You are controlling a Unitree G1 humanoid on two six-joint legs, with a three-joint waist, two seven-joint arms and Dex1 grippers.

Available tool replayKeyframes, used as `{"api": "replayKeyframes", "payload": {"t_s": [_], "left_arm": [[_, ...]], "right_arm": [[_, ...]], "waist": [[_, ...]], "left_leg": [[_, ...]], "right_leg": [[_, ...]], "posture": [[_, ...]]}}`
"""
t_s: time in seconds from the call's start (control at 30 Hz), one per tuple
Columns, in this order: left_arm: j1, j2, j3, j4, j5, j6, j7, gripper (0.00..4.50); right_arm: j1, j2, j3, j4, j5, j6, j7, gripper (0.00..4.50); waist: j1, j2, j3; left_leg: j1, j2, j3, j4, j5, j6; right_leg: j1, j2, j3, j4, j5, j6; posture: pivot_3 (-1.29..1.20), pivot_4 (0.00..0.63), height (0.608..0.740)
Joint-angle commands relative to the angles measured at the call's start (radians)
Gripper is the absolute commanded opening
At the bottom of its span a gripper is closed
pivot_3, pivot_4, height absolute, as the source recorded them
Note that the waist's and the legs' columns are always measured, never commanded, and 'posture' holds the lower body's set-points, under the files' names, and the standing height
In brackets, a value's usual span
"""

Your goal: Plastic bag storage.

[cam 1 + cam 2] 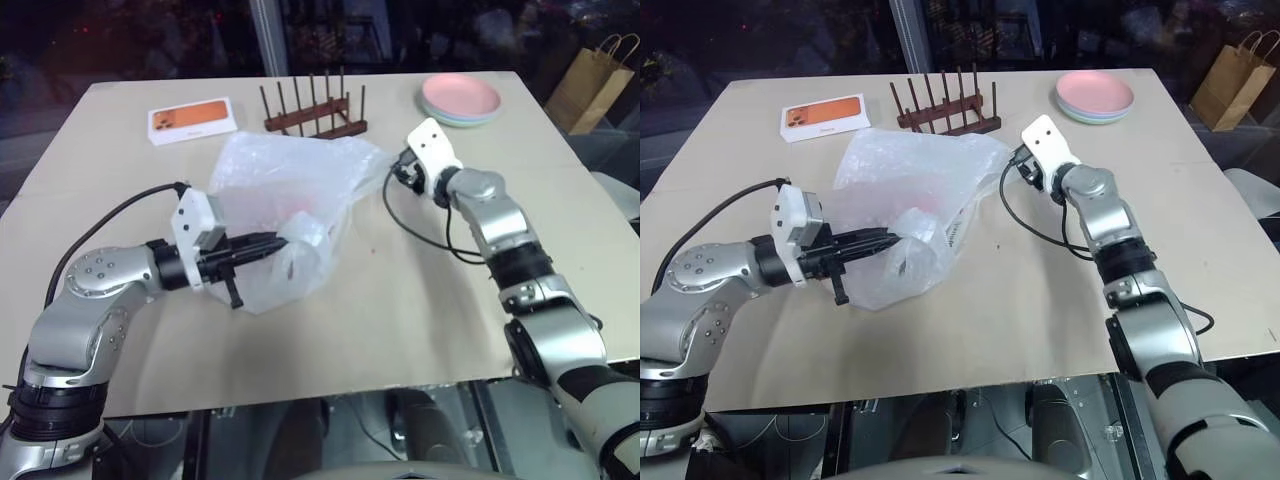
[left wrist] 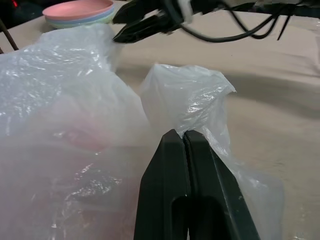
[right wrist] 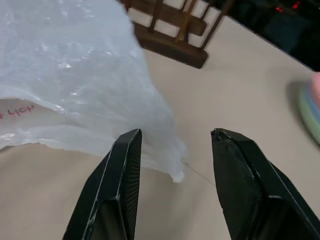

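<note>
Plastic bag [image 1: 285, 195] lies mid-table, long axis running near-left to far-right. Left gripper [image 1: 272, 243] is clamped on its near fold. Right gripper [image 3: 175, 145], jaws parted and empty, is poised just beside the far-right corner.

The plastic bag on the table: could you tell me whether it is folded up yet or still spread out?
Still spread out: the plastic bag lies loose and puffed on the table, one end pinched in the shut left gripper.
</note>
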Motion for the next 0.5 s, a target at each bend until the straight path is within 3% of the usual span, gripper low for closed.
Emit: {"api": "replayKeyframes", "payload": {"t_s": [0.03,0.23,0.37,0.5], "left_arm": [[0.028,0.016,0.062,-0.066,-0.024,0.012,0.027,0.0],[0.05,0.022,0.09,-0.085,-0.03,0.024,0.044,0.0],[0.042,0.019,0.081,-0.092,-0.031,0.029,0.046,0.0],[0.042,0.014,0.104,-0.101,-0.076,0.074,0.063,0.0]], "right_arm": [[-0.045,-0.012,-0.009,0.021,0.004,-0.084,0.058,2.2],[0.041,-0.07,0.011,-0.142,-0.022,-0.073,0.116,2.2],[-0.023,-0.015,0.011,0.011,-0.047,-0.13,0.042,2.2],[-0.096,0.018,-0.019,0.147,-0.038,-0.191,0.004,1.02]], "waist": [[0.003,0.0,0.0],[0.006,0.001,0.0],[-0.008,0.001,0.0],[-0.018,0.001,0.0]], "left_leg": [[0.0,0.0,0.0,0.0,0.0,0.0],[0.0,-0.001,0.0,0.0,0.0,0.0],[0.001,0.0,0.0,0.0,0.0,0.0],[0.001,0.001,0.0,0.0,0.0,0.0]], "right_leg": [[0.0,0.0,0.0,0.0,0.0,0.0],[0.0,-0.001,0.0,0.0,0.0,0.0],[0.0,0.001,0.0,0.001,0.0,0.0],[-0.001,0.001,0.0,0.002,0.0,0.0]], "posture": [[0.0,0.15,0.74],[0.0,0.15,0.74],[0.0,0.15,0.74],[0.0,0.15,0.74]]}}
